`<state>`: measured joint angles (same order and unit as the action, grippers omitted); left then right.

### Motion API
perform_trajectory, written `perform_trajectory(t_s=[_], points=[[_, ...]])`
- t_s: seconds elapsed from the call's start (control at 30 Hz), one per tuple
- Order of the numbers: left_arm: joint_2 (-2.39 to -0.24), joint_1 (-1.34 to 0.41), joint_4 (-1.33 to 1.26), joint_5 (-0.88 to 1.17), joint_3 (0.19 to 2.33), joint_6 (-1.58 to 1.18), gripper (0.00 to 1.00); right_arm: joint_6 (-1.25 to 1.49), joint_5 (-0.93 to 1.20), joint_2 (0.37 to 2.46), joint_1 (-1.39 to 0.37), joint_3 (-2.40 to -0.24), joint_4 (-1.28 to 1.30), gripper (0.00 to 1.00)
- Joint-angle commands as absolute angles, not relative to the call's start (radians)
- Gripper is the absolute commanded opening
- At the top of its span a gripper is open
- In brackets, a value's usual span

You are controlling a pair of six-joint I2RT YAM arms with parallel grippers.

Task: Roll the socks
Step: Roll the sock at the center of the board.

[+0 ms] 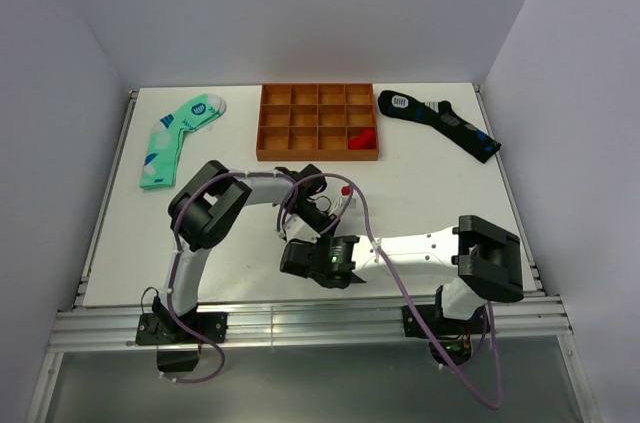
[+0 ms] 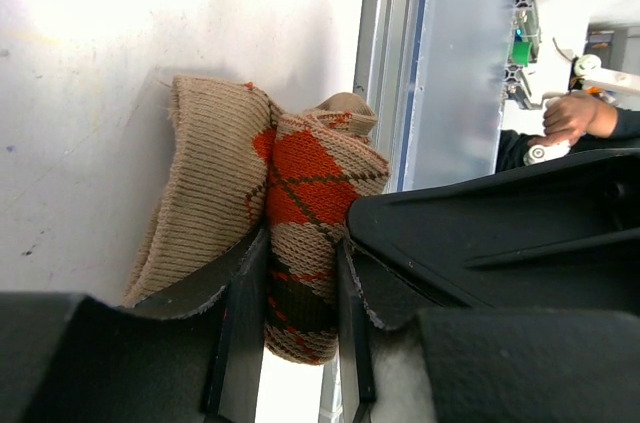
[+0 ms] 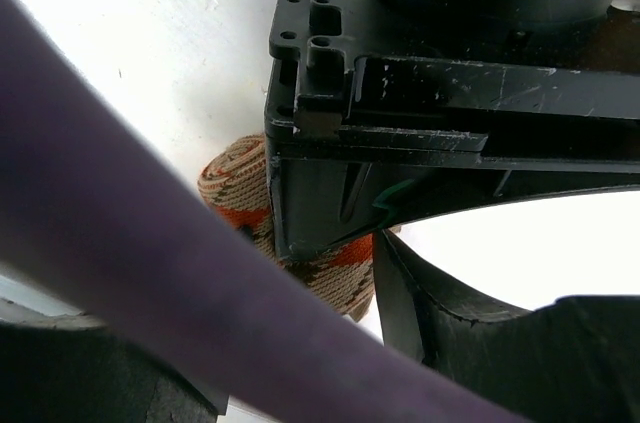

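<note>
At the near side of the table (image 1: pixel 130 243), just toward 6 o'clock from its middle, the two grippers are meeting over one spot. The left gripper (image 2: pixel 297 278) is pinching the tan-brown argyle sock (image 2: pixel 300 183) between its fingers (image 2: pixel 243 303). Its jaws are narrowed onto a bunched fold whose orange-red diamonds are facing the wrist camera. The ribbed cuff is fanning out toward 9 o'clock in that view and resting on the white surface. The right gripper (image 1: pixel 312 255) is sitting just on the 6 o'clock side of the left one, close over the same sock. In its own wrist view a purple cable (image 3: pixel 150 233) and the left gripper's black body are blocking most of the sight, so I cannot tell how its jaws are standing. Only a rolled end of the sock is showing beneath. From above, the sock is hiding under the two grippers. Farther back, an orange-brown compartment tray (image 1: pixel 300 155) is lying at 12 o'clock, with a red object (image 1: pixel 363 138) sitting in its 4 o'clock corner compartment. A mint-green sock (image 1: pixel 180 138) is lying at 10 o'clock and a black sock (image 1: pixel 440 121) at 2 o'clock, both well apart from the grippers.
</note>
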<state>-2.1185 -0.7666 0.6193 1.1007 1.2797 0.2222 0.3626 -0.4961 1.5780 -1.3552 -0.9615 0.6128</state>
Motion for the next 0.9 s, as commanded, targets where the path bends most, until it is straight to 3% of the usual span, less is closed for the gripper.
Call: perform_trajectory(t_s=[0.0, 0.33, 0.87], points=[[-2.175, -0.761, 0.661, 0.882, 1.305, 0.249, 0.0, 0.12, -0.235, 1.663, -1.405, -0.959, 0.514, 0.57], [-2.227, -0.747, 0.703, 0.868, 1.347, 0.252, 0.0, 0.064, -0.117, 1.595, -1.359, -0.92, 0.471, 0.57], [-2.266, -0.756, 0.733, 0.839, 1.382, 0.256, 0.01, 0.023, 0.031, 1.664, -1.318, -0.947, 0.5, 0.54]])
